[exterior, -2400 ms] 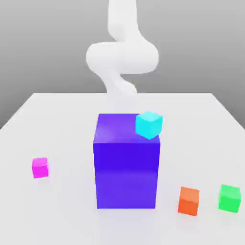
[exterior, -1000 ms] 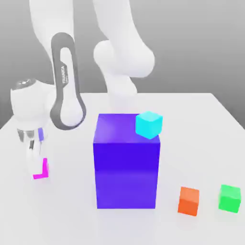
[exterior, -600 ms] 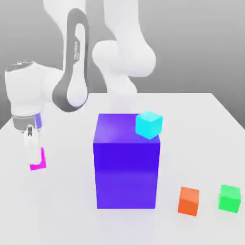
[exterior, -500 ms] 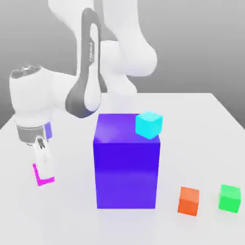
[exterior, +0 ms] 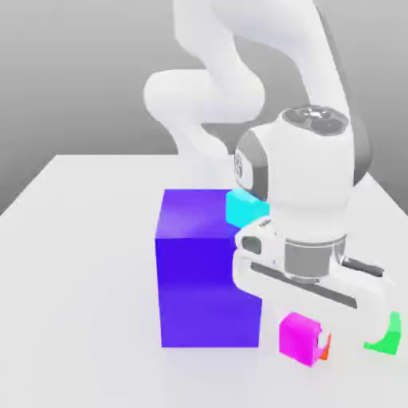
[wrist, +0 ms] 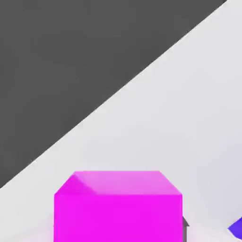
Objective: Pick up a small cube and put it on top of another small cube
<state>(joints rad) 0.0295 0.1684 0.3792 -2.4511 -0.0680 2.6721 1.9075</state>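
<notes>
Carried across from the other side of the big blue block (exterior: 209, 275), magenta cube (exterior: 300, 338) clamped in the closed gripper (exterior: 307, 341), orange cube (exterior: 323, 346) just behind it and mostly hidden: risks knocking it aside if lowered off-centre.

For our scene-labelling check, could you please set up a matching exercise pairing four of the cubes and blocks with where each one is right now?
Things:
1. pink cube
2. cyan cube
3. green cube
4. big blue block

Places:
A. on top of the big block
B. at the exterior view's right edge
C. held in the gripper
D. standing on the table, mid-scene

Pairs: 1-C, 2-A, 3-B, 4-D
</notes>
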